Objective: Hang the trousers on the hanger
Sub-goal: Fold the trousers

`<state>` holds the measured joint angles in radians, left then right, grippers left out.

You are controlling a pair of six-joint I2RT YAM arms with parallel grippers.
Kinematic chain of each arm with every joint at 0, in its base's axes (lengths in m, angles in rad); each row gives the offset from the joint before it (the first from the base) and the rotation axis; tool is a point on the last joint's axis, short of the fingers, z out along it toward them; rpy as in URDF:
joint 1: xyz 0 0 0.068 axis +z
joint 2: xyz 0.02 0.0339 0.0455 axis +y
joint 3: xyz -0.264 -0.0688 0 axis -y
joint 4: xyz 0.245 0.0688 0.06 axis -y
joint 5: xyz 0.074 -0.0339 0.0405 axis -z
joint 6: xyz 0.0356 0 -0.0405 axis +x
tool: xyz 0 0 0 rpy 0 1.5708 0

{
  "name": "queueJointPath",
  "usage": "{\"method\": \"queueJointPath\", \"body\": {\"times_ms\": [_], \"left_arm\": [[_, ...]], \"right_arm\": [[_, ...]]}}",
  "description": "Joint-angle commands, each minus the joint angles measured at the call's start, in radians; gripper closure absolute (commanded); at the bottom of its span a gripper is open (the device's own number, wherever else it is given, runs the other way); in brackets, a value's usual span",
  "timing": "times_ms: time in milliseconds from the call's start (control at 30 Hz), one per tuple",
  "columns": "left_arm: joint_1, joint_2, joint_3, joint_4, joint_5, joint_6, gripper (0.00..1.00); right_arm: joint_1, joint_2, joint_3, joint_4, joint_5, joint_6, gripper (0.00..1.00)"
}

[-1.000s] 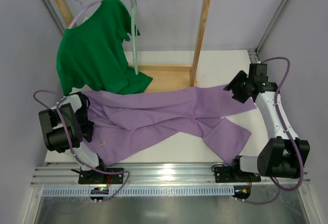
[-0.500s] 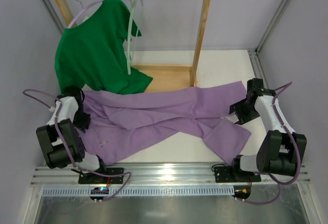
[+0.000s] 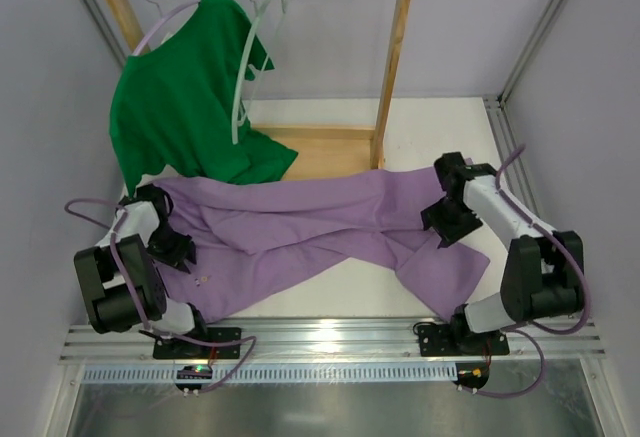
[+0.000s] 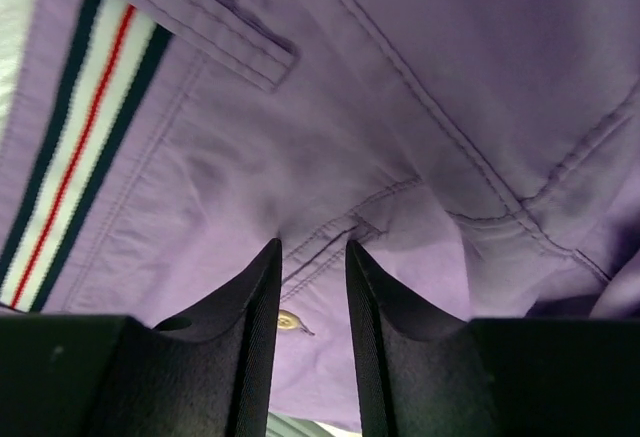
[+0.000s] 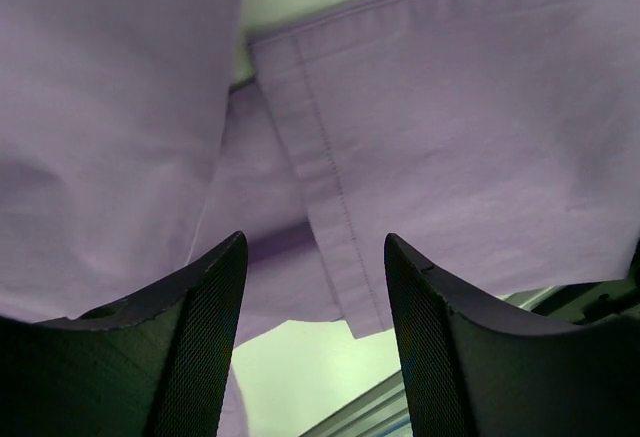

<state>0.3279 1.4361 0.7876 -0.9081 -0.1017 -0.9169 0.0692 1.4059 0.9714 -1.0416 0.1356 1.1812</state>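
Note:
The lilac trousers (image 3: 320, 222) lie spread across the table with their two legs crossing. My left gripper (image 3: 180, 250) hovers over the waist end. In the left wrist view it (image 4: 312, 247) is open by a narrow gap just above the fabric, with a small button (image 4: 288, 320) and the striped waistband (image 4: 70, 157) in sight. My right gripper (image 3: 447, 225) hangs over the leg ends. In the right wrist view it (image 5: 314, 239) is open wide above a stitched hem (image 5: 325, 207), holding nothing. The pale grey-green hanger (image 3: 240, 87) hangs tilted on the rack's top bar.
A wooden rack (image 3: 392, 67) stands at the back, its base (image 3: 325, 152) touching the trousers. A dark green T-shirt (image 3: 180, 107) on another hanger droops from the rack's left side onto the waist end. A metal rail (image 3: 330, 337) runs along the near edge.
My left gripper has opened from shut and shifted a little over the waist. My right arm has swung inward and down over the leg ends. The pale hanger has swung leftwards on the bar.

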Motion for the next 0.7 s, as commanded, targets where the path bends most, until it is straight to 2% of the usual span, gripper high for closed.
{"method": "queueJointPath", "body": {"times_ms": [0, 167, 500, 600, 633, 667], "left_arm": [[-0.010, -0.006, 0.010, 0.020, 0.083, -0.004, 0.67], [-0.013, -0.045, -0.047, 0.063, 0.073, -0.004, 0.65], [-0.013, 0.058, -0.085, 0.123, 0.088, 0.009, 0.66], [-0.013, 0.050, -0.088, 0.127, 0.062, 0.007, 0.66], [-0.015, 0.050, -0.088, 0.123, 0.057, 0.006, 0.66], [-0.015, 0.052, -0.087, 0.123, 0.054, 0.001, 0.66]], "right_arm": [[0.128, 0.095, 0.070, -0.021, 0.084, 0.038, 0.39], [0.269, 0.134, 0.058, -0.055, 0.168, 0.104, 0.39], [0.357, 0.191, -0.023, -0.020, 0.179, 0.141, 0.40], [0.356, 0.197, -0.043, -0.002, 0.186, 0.147, 0.49], [0.357, 0.194, -0.039, -0.005, 0.197, 0.155, 0.60], [0.356, 0.191, -0.034, -0.009, 0.220, 0.158, 0.65]]}}
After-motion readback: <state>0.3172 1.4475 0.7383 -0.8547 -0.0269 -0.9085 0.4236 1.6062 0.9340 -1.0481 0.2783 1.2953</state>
